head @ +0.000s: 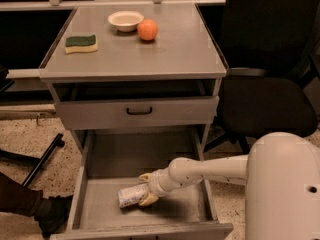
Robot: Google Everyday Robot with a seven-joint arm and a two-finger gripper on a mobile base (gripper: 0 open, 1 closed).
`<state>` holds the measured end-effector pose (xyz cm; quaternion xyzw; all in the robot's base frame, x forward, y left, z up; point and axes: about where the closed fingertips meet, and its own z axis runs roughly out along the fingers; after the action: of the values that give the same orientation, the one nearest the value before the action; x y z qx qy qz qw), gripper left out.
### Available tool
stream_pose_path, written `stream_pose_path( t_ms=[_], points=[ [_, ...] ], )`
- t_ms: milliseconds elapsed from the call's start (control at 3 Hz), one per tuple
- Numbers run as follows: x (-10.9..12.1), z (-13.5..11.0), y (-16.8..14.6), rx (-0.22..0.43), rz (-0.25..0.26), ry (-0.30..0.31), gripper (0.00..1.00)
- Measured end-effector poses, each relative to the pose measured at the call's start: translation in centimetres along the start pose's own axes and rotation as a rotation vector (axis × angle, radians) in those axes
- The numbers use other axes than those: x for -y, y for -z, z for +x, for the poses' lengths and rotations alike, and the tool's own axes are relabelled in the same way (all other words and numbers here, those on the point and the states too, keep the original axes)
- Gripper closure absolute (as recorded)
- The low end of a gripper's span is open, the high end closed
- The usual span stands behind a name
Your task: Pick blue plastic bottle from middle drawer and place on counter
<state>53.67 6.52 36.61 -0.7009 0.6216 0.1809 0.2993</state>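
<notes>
The blue plastic bottle (pixel 131 196) lies on its side on the floor of the open middle drawer (pixel 105 159), near the front. My gripper (pixel 146 189) reaches into the drawer from the right. Its two pale fingers straddle the bottle's right end, one behind it and one in front. The bottle still rests on the drawer floor. The counter (pixel 170 54) is the grey cabinet top above.
On the counter are a green and yellow sponge (pixel 81 43), a small white bowl (pixel 125 20) and an orange fruit (pixel 147 30). A shut drawer front with a black handle (pixel 139 111) sits above the open drawer. A black office chair (pixel 265 99) stands at the right.
</notes>
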Motion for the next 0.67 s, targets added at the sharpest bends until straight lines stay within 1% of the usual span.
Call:
stream_pose_path(
  t_ms=[333, 667],
  points=[
    [3.6, -3.8, 2.7, 0.024, 0.027, 0.048, 0.88],
    [9.6, -9.2, 7.4, 0.019, 0.073, 0.115, 1.00]
  ],
)
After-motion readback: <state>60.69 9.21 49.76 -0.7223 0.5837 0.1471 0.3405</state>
